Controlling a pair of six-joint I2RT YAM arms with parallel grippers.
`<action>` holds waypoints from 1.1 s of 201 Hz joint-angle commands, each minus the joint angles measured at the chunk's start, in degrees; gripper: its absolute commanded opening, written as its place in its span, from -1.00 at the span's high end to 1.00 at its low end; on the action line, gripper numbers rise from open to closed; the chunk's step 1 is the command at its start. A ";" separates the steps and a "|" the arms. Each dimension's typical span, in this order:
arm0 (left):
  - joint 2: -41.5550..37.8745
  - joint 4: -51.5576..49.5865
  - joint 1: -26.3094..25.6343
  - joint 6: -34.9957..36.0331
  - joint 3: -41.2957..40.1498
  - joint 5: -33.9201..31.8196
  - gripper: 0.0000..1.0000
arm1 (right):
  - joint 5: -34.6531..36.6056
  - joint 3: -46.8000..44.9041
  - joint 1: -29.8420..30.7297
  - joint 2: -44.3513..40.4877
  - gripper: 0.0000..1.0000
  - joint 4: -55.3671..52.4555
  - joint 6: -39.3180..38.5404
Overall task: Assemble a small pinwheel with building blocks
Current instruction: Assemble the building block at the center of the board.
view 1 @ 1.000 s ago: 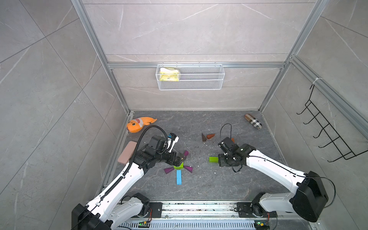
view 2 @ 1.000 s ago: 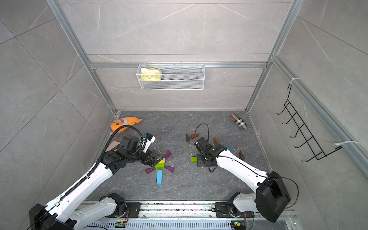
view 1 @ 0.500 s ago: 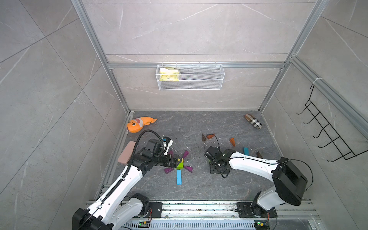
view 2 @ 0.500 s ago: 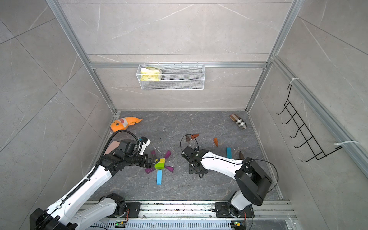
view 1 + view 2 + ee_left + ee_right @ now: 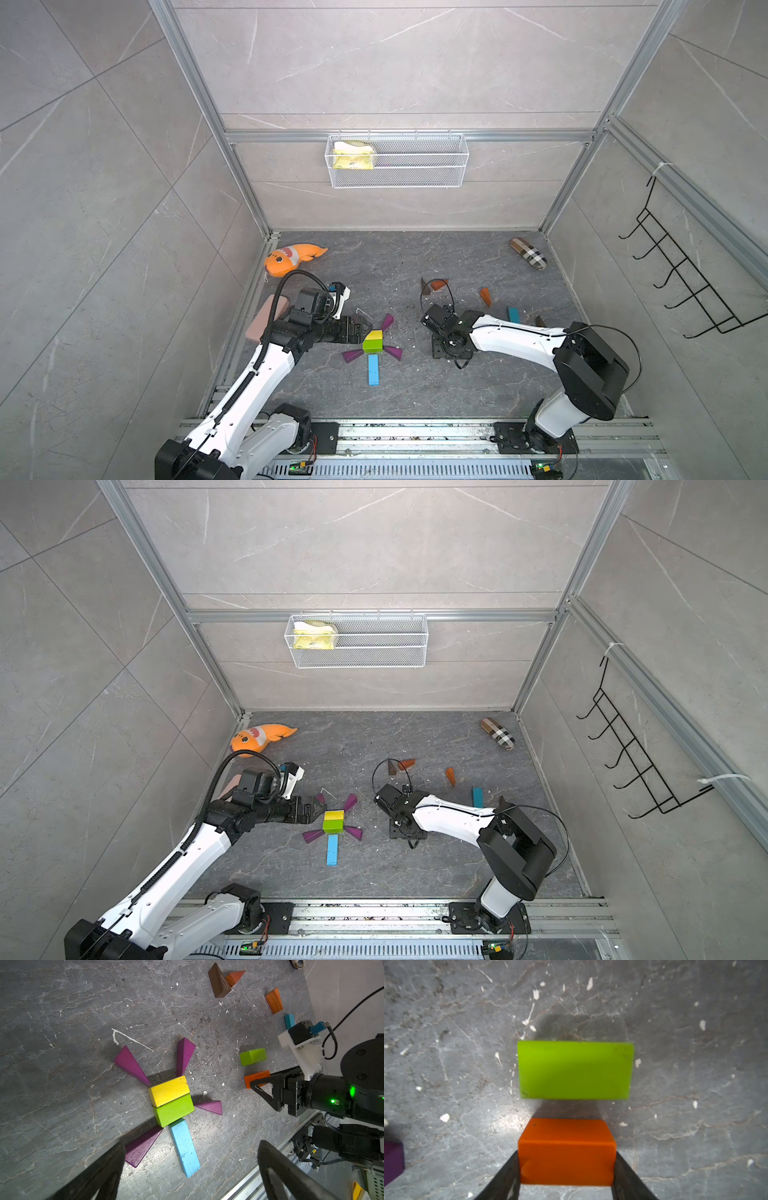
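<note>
the right claw (image 5: 566, 1154) is clamping an orange brick (image 5: 566, 1147) between half-closed jaws, low at the worktop (image 5: 415, 266); whether the brick is lifted or resting cannot be told. a loose green brick (image 5: 575, 1070) is lying just beyond it, apart. the left claw (image 5: 190, 1152) is hanging spread wide and empty just beside the part-built pinwheel, where a yellow brick (image 5: 169, 1091) and a green hub brick (image 5: 174, 1110) are sitting flush, four purple wedges (image 5: 132, 1066) are fanning from the corners and a light-blue bar (image 5: 185, 1147) is serving as the stem. the step in hand appears to be setting the orange brick down beside the loose green brick; the next move is likely calling for a gentle set-down there, squared to the green brick, and an opening of the right claw. open worktop is lying between the arms, though the left claw is crowding the hub's other side. a brown wedge (image 5: 218, 980), orange wedges (image 5: 274, 1000) and a second blue bar (image 5: 289, 1020) are waiting farther back, well apart.
</note>
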 commanded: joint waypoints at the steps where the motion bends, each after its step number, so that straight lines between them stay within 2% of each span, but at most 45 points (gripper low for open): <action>1: -0.96 1.24 0.56 -0.66 0.32 1.95 -1.00 | 0.90 1.12 -0.87 1.74 -0.18 0.10 0.95; 221: 0.28 3.46 2.54 -1.02 -0.21 5.19 -1.00 | 1.02 2.45 -4.13 3.61 -0.26 0.06 -1.06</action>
